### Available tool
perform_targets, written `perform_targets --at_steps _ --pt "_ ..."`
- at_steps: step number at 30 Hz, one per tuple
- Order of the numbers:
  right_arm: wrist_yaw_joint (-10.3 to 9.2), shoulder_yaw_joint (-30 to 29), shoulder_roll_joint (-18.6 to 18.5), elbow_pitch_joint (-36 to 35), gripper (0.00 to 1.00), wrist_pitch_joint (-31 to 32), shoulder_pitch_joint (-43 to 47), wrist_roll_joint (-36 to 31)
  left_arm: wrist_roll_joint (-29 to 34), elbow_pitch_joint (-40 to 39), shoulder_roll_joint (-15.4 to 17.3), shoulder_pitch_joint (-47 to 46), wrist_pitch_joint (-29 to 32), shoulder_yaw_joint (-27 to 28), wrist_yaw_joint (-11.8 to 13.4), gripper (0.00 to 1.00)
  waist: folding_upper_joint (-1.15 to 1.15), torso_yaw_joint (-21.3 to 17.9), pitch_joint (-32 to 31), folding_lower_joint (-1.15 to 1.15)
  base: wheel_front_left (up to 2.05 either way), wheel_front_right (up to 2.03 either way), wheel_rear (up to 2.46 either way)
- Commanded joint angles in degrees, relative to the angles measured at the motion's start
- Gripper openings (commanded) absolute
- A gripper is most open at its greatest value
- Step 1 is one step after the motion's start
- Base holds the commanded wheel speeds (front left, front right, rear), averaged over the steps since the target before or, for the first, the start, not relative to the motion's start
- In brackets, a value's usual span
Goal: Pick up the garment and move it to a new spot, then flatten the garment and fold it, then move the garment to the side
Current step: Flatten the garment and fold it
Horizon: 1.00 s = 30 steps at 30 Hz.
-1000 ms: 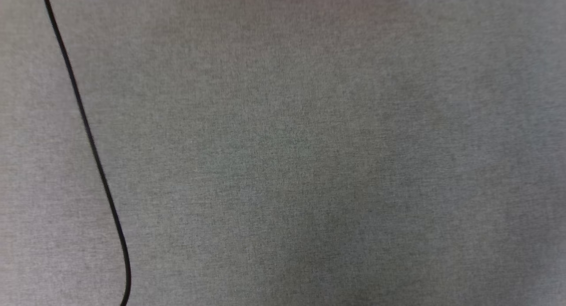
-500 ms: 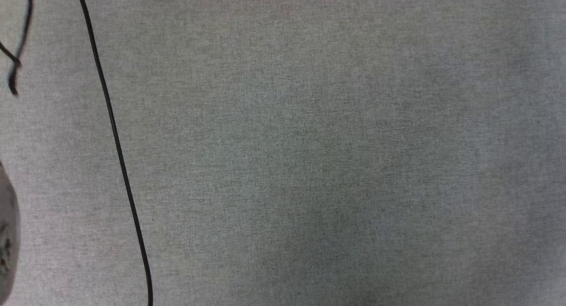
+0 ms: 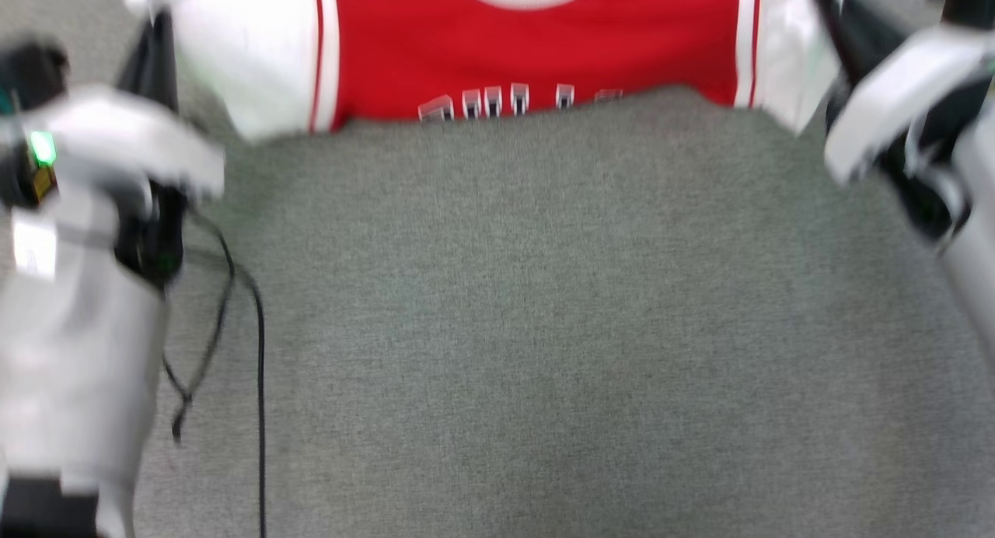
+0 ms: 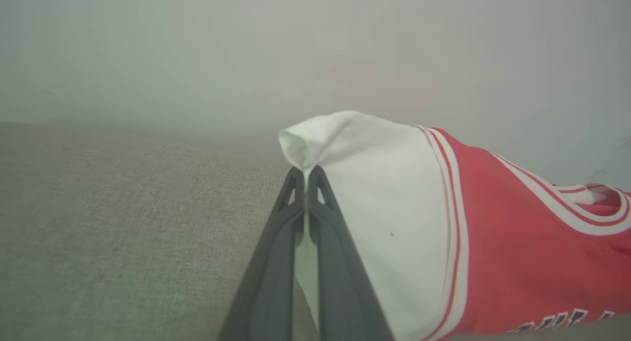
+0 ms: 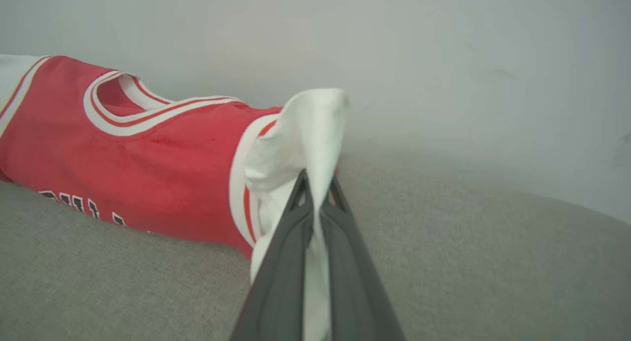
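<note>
Half a second ago the head view had just grey fabric and a black cable in it. That view has swung since then, so the garment (image 3: 528,48) and both pale arms are now in the picture, and the cable (image 3: 260,382) sits lower on the left.

From where I'm standing the garment is stretched sideways between the two grippers, along the far side of the grey cloth surface (image 3: 544,328). The left gripper (image 4: 306,171) is clamped on a bunched corner of one white sleeve, its two dark fingers pressed together with a puff of white cloth standing above the tips. The red body runs off to the side from there. The right gripper (image 5: 315,176) has the other white sleeve pinched the same way, and a strip of white cloth trails down between its fingers. The red chest and striped collar lie beyond it against the grey surface, with a pale wall (image 5: 443,60) behind.

The head view is smeared, so both grippers' fingers there are only dark blurs beside the sleeves. The collar is cut off by the top edge. Just the upper halves of the chest letters show, and I cannot tell whether the rest is tucked under or hanging out of sight
</note>
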Motion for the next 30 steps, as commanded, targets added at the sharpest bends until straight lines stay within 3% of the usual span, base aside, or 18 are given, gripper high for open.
perform_targets --at_steps 1,6,12,26,30 --pt "-0.09 0.2 -0.5 -0.4 0.00 -0.4 2.2 0.5 -0.7 -0.9 0.3 2.3 -0.3 0.3 0.1 0.00 0.00 -0.1 -2.0 0.00 0.00 0.00 0.00" --pt "-0.10 -0.9 -1.6 -3.1 0.00 -2.9 11.9 2.7 -2.6 -7.2 0.0 14.9 -1.0 2.5 0.2 0.00 0.00 0.0 -6.0 0.00 0.00 0.00 0.00" --pt "-0.10 -3.6 -1.3 -5.9 0.00 -4.0 23.1 3.0 -2.4 -14.9 -1.3 28.3 -1.2 5.0 2.0 0.00 0.00 0.1 -11.2 0.00 0.00 0.00 0.00" --pt "-0.09 -12.4 3.0 -12.2 0.00 -1.8 49.2 -0.8 -3.1 -24.0 -4.2 53.5 -0.6 5.4 5.0 0.00 0.00 1.1 -23.9 0.00 0.00 0.00 0.00" --pt "-0.09 -16.6 4.8 -14.4 0.07 -1.0 55.4 -2.5 -2.9 -25.5 -4.7 57.4 -0.7 4.8 5.6 0.00 0.00 1.8 -25.6 0.00 0.00 0.00 0.00"
